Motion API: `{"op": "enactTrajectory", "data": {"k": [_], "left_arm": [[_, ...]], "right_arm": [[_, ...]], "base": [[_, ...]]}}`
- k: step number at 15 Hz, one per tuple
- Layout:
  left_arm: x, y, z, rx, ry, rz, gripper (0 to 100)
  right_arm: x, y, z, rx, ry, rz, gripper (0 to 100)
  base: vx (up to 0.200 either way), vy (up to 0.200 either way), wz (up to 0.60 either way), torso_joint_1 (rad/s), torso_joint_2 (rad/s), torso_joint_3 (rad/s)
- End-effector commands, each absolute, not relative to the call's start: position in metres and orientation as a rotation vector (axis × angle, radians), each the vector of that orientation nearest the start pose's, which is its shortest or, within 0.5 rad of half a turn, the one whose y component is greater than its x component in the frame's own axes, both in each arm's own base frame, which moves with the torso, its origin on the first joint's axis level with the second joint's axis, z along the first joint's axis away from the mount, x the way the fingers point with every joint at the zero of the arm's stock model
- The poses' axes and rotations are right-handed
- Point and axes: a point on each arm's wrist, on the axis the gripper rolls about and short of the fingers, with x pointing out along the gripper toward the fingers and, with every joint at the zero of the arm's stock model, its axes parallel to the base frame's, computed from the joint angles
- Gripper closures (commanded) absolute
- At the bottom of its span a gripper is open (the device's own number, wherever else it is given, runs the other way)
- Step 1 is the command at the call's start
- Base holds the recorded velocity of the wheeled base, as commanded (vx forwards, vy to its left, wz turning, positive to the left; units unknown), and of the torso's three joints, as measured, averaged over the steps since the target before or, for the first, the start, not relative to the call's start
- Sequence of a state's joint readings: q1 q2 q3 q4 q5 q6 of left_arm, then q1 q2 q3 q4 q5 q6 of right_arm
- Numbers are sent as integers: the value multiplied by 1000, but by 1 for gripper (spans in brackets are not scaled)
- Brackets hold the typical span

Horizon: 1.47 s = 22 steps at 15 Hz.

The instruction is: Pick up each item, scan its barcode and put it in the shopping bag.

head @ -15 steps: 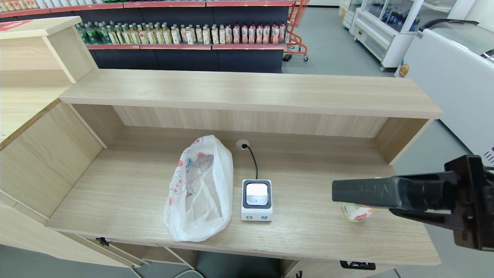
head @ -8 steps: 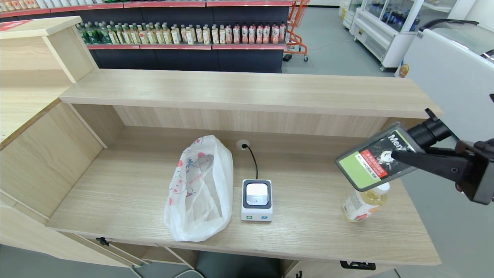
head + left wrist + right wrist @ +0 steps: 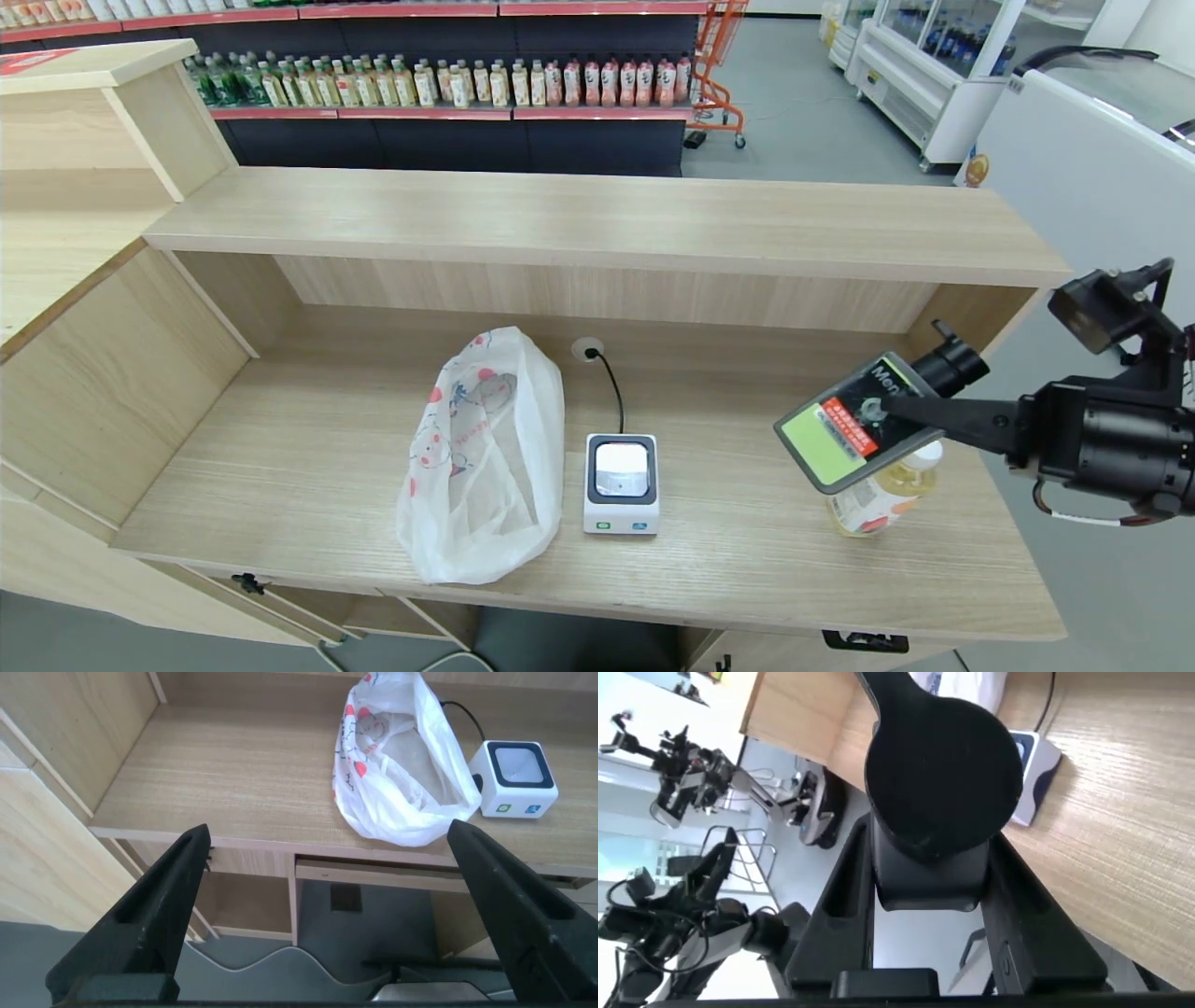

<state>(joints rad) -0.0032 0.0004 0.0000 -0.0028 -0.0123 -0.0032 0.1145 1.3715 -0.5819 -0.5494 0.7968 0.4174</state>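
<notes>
Black bottle gripped, R hand.

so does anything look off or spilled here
Nothing spilled or damaged. The shopping bag stands open on the counter, and the right claw holds the dark bottle tilted above the drink bottle.

one wooden counter. one white plastic shopping bag with red print. one barcode scanner, with one black cable. two bottles at the counter's right end: one flat dark bottle with a green and red label, and one white-capped bottle of yellow liquid. one orange trolley. the drink bottles on the far shelf are too many and too small to count surely.
</notes>
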Motion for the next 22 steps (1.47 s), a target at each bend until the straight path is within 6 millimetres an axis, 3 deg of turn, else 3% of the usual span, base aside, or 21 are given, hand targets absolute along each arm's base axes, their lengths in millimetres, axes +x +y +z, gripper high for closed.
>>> {"op": "enactTrajectory", "data": {"k": [1,11,14,19,22], "left_arm": [[-23,0,76,-3,-2,-15,0],[-23,0,76,-3,-2,-15,0],[-23,0,76,-5,-1,-15,0],[-23,0,76,0,-2,-15,0],[-23,0,76,-2,-2,-15,0]], "right_arm": [[214,44,190,469,464,844,100],[238,68,158,463,546,904,100],[257,79,145,411,496,860,100],[270,87,127,392,509,825,100],[285,90,106,353,498,802,100]], "base": [[0,0,0,0,0,0],[0,0,0,0,0,0],[0,200,0,-4,1,2],[0,200,0,7,1,-1],[0,0,0,0,0,0]]}}
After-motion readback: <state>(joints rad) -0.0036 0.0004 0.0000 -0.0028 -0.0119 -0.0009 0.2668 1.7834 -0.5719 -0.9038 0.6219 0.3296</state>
